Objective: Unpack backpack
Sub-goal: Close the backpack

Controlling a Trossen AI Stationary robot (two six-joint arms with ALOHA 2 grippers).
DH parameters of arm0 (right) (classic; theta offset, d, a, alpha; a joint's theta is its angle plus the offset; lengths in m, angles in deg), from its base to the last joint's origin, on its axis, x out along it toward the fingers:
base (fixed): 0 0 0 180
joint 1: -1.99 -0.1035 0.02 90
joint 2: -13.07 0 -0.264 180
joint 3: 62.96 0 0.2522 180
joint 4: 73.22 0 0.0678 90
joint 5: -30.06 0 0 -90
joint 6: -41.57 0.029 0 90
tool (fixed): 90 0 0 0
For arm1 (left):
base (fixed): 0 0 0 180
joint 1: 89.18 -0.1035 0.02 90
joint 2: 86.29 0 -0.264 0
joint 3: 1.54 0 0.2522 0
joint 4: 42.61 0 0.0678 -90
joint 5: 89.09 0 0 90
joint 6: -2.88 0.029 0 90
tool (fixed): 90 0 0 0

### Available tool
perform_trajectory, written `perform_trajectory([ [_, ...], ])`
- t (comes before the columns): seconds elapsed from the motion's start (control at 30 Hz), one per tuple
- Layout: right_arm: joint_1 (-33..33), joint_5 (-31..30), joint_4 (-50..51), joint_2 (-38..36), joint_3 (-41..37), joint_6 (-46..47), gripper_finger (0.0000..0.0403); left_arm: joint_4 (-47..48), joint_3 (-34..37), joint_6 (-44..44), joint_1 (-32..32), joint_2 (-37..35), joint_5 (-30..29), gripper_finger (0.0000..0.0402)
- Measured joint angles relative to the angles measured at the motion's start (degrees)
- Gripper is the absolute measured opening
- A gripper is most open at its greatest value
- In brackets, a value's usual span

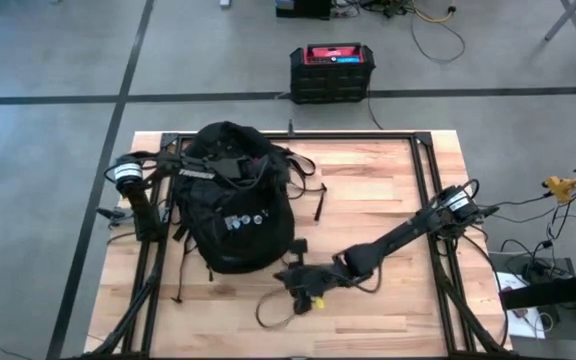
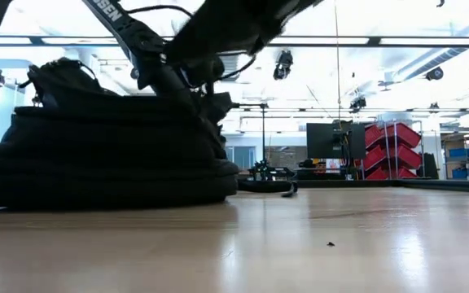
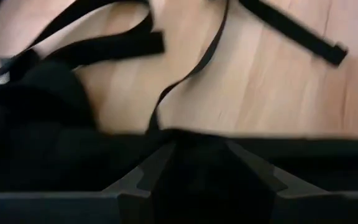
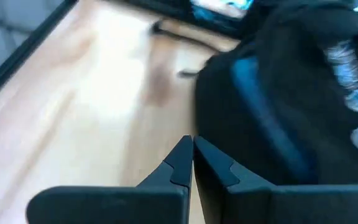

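High view gives me a bulky black fabric backpack on pale wood planks; my right gripper sits clenched empty beside it, while my left gripper grasps black fabric, seen only by wrist camera.

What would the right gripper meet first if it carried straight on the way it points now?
Probably the backpack: the shut right gripper points along the bare table at its near edge, though depth is unclear and it might just skim past.

White capital letters "SEN" stand on the dark robot arm above the large black fabric backpack.
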Motion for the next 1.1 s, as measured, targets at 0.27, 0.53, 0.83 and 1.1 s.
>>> perform_trajectory([
  [0.27,0.38,-7.48,6.79,-1.12,-0.14,6.66,0.0001,8.1,0.99,-1.88,2.44,-12.24,-5.63,0.0119],
  [0.53,4.66,-5.36,7.83,0.13,-1.19,13.82,0.0015,9.33,2.28,-4.74,5.23,-17.02,-7.57,0.0119],
  [0.83,10.53,1.72,4.69,1.87,-3.2,13.64,0.0126,8.94,2.3,-5.05,7.16,-13.63,-7.1,0.0119],
  [1.1,11.79,8.17,2.07,3.71,-3.56,13.52,0.0158,8.46,2.34,-4.66,7.23,-11.66,-6.98,0.0119],
])
